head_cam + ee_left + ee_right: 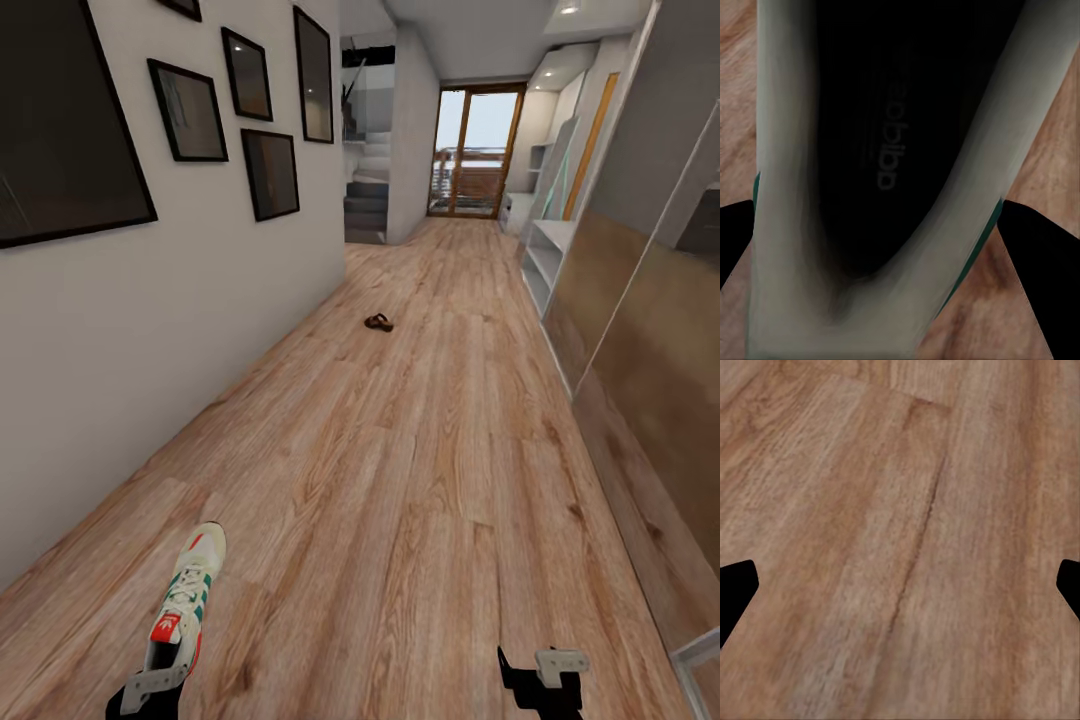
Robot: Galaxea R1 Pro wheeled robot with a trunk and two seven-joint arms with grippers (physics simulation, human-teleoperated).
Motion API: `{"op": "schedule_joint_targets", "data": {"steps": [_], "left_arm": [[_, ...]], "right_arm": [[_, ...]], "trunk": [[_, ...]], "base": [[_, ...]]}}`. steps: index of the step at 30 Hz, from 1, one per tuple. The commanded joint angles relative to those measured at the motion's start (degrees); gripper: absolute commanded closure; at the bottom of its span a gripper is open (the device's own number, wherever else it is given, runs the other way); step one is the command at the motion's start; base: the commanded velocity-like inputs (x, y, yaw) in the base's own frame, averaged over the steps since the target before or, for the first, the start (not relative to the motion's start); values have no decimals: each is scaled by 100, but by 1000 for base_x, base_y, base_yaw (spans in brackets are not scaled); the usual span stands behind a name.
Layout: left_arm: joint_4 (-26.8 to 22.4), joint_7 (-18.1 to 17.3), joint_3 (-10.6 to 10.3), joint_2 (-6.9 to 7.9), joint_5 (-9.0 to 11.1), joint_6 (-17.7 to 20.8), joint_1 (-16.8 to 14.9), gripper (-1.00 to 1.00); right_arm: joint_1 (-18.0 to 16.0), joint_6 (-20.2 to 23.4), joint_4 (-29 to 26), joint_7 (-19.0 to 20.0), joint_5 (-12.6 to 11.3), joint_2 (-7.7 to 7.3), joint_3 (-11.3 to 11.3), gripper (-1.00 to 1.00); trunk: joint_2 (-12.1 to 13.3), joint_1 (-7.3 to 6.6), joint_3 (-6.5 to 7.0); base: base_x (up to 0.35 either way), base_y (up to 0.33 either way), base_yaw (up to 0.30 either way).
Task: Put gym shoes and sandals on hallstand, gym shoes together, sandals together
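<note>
— Looking down the corridor, what surrounds you?

— Wood-plank floor (pixel 430 470) runs ahead to a glass door (pixel 476 150). Dark framed pictures (pixel 186 110) hang on the white wall at my left; the grey hallstand (pixel 548 250) stands along the right wall, well ahead.

— Where is the shoe against your hand?

— A gym shoe (pixel 186 600) sits in my left gripper (pixel 150 690), heel end at the fingers. My left wrist camera looks straight into its dark opening, with a black finger (pixel 1039 262) tight against each side of the collar, so I am holding it.

— Which way does it point?

— Toe away from me, long axis along the corridor, leaning slightly right.

— Your other hand?

— My right gripper (pixel 543 672) hangs over bare planks, fingers spread wide, holding nothing.

— Anything else?

— One brown sandal (pixel 378 322) lies on the floor far ahead, nearer the left wall; too small to tell its heading.
</note>
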Motion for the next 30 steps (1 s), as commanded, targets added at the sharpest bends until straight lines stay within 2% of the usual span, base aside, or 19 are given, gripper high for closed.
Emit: {"op": "schedule_joint_targets", "data": {"steps": [1, 14, 30], "left_arm": [[7, -60, 27, -1, 47, -4, -3, 100], [13, -60, 28, -1, 61, -5, -2, 100], [9, -60, 28, -1, 66, -10, -2, 100]], "right_arm": [[-3, -18, 15, 3, 58, 2, -49, -100], [-4, -16, 97, 3, 53, 14, -49, -100], [-3, -16, 97, 3, 51, 15, -48, -100]], "trunk": [[40, -24, 15], [561, -309, 253], [1203, -661, 540]], "base": [[0, 0, 0], [0, 0, -18], [0, 0, -244]]}}
